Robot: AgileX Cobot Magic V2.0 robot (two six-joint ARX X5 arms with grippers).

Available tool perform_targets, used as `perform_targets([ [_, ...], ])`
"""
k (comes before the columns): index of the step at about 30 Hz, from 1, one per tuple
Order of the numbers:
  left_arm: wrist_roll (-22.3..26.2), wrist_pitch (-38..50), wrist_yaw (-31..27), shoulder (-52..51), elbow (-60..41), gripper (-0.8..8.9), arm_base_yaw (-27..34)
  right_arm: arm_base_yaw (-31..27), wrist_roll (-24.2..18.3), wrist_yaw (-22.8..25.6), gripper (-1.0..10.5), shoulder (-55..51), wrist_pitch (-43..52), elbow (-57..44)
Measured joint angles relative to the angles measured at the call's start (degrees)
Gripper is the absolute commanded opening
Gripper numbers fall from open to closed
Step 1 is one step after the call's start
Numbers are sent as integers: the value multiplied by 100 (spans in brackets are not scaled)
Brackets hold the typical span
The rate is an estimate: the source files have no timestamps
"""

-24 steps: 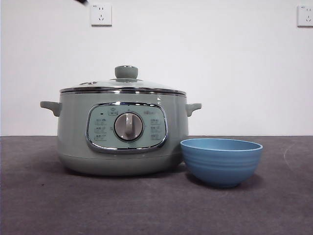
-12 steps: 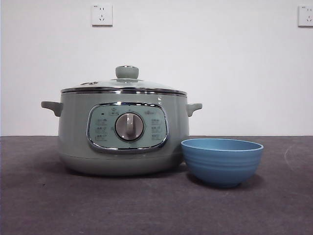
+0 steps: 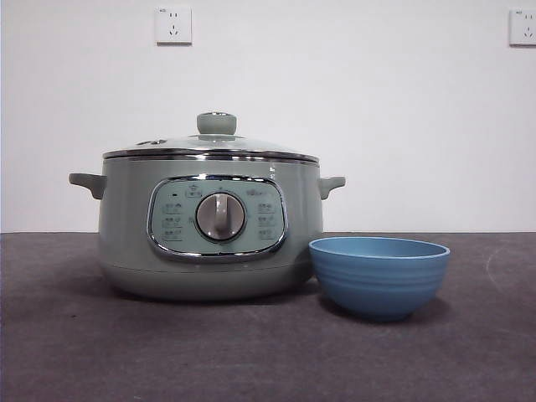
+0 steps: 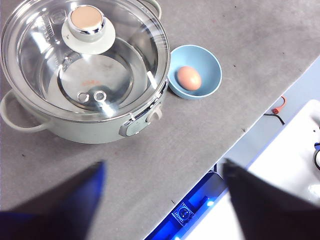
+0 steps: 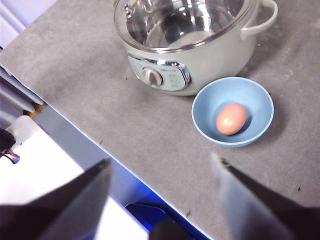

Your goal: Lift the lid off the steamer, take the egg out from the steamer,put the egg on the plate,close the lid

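The pale-green steamer (image 3: 126,243) (image 4: 75,131) (image 5: 215,65) stands on the grey table with the lid (image 3: 209,149) (image 4: 125,45) (image 5: 180,20) seated on it, its knob (image 3: 216,123) (image 4: 87,20) on top. Just right of it sits the plate, a blue bowl (image 3: 378,280) (image 4: 212,62) (image 5: 255,95). Both wrist views show the brown egg (image 4: 189,78) (image 5: 231,118) lying in the bowl; the front view hides it behind the bowl's wall. My left gripper (image 4: 162,165) and right gripper (image 5: 161,160) hang open, high above the table's near edge, holding nothing.
Two wall sockets (image 3: 173,25) (image 3: 523,27) are on the white wall behind. Past the table's near edge lie a blue-lit base (image 4: 192,210), white surfaces (image 4: 295,150) (image 5: 35,170) and an orange cable end (image 4: 279,105).
A black arm tip at the top left of the front view a second ago has gone out of view. The steamer, lid and bowl have not moved.
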Motion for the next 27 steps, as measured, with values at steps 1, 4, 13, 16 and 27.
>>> perform_targets([
  [1,0,0,-2,0,0,-9,0,0,0,0,-4,0,-13,0],
  [4,2,0,0,0,0,-8,0,0,0,0,-8,0,-24,0],
  [13,2,74,-7,0,0,-4,0,0,0,4,0,0,-26,0],
  [16,2,87,-7,0,0,-4,0,0,0,7,0,0,-26,0],
  [27,2,87,-20,0,0,-4,0,0,0,7,0,0,-28,0],
])
